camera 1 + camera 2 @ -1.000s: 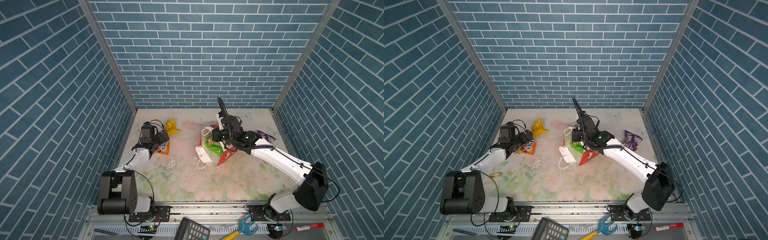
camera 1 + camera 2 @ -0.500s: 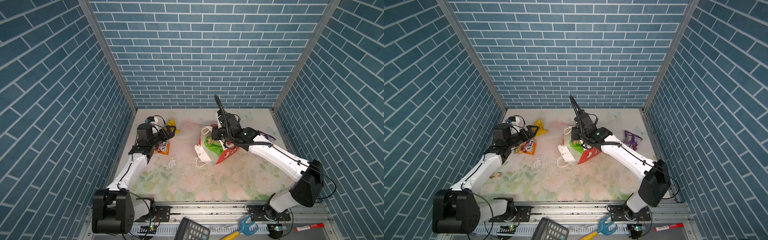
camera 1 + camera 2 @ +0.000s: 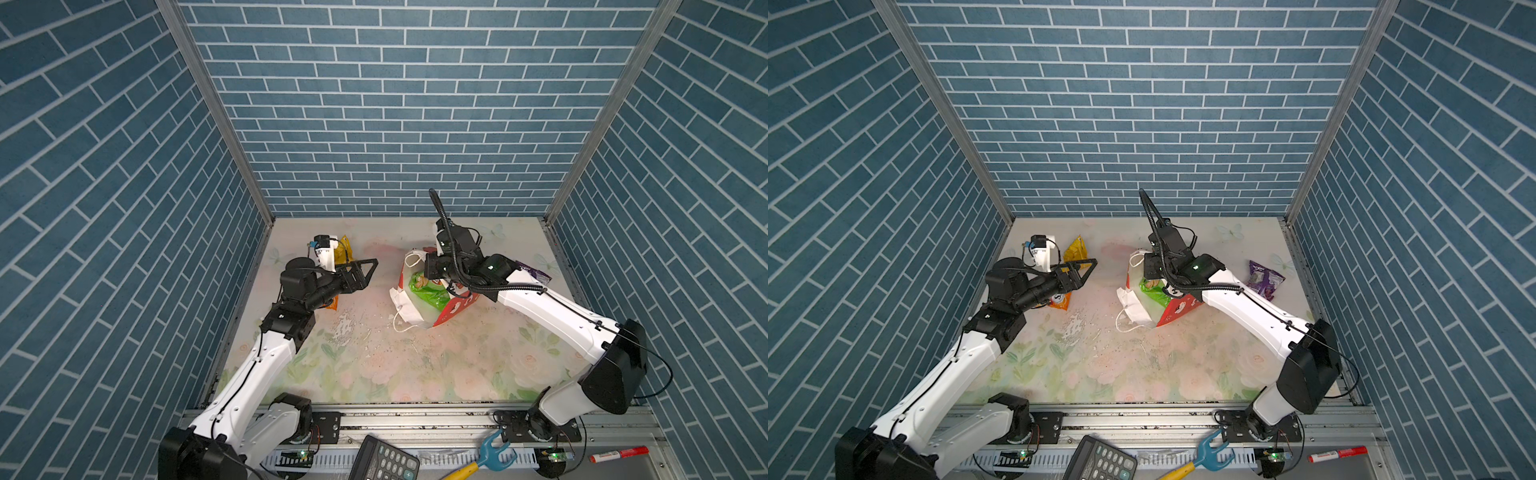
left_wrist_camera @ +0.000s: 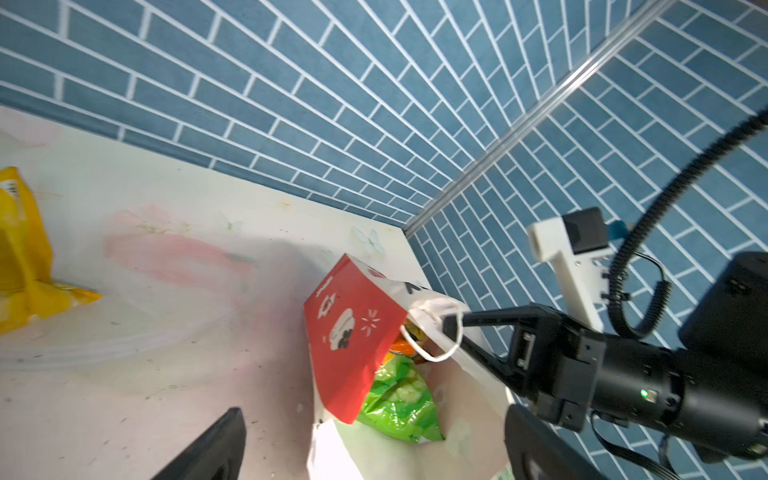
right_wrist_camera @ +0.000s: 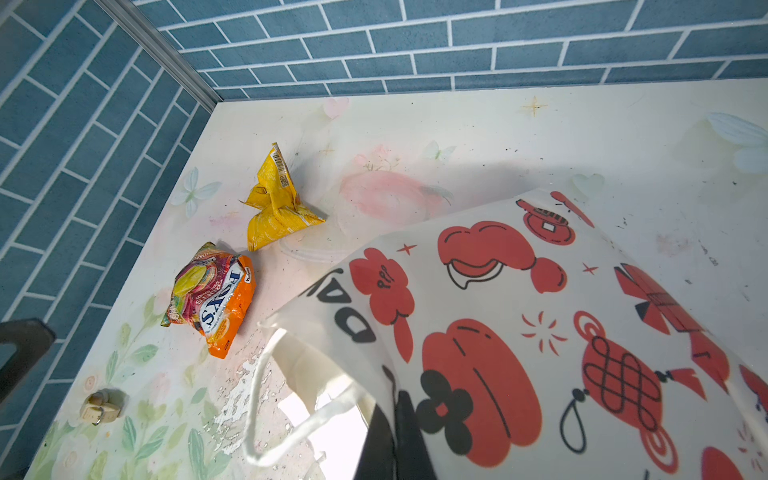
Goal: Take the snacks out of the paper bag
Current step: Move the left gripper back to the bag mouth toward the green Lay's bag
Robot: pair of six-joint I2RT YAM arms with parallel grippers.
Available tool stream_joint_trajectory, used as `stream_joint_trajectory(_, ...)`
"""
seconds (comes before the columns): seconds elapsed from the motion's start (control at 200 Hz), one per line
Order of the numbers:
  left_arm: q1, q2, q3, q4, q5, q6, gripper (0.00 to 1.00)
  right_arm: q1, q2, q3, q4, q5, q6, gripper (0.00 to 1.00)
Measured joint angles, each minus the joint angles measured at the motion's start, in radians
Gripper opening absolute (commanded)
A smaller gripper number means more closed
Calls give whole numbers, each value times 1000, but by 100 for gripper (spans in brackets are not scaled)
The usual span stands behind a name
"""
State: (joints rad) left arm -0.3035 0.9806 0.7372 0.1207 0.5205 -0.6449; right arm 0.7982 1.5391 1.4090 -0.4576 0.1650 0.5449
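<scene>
On table (image 3: pixel 457 365) centre: right gripper (image 4: pixel 449 322) pinching paper bag (image 4: pixel 353 332) rim; left gripper (image 3: pixel 369 273) spread wide, apart leftward.

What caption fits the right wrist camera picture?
Printed paper bag up close; yellow packet and orange packet lie on the table beyond.

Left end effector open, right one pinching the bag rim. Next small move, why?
Probably ease the left end effector toward the green packet showing in the paper bag: mouth faces it, right end effector holds the rim.
</scene>
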Motion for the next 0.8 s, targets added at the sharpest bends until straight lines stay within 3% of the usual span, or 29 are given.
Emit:
stream_joint_trajectory(0.175,-127,-55,0,-54,-97,56,98,0,-4,-2,0,1,0,0)
stream_joint_trajectory(0.43,-156,-4,0,-33,-141,77,94,0,-13,-10,0,8,0,0)
stream_joint_trajectory(0.8,-270,113,-22,82,-162,42,85,0,-13,-10,-3,12,0,0)
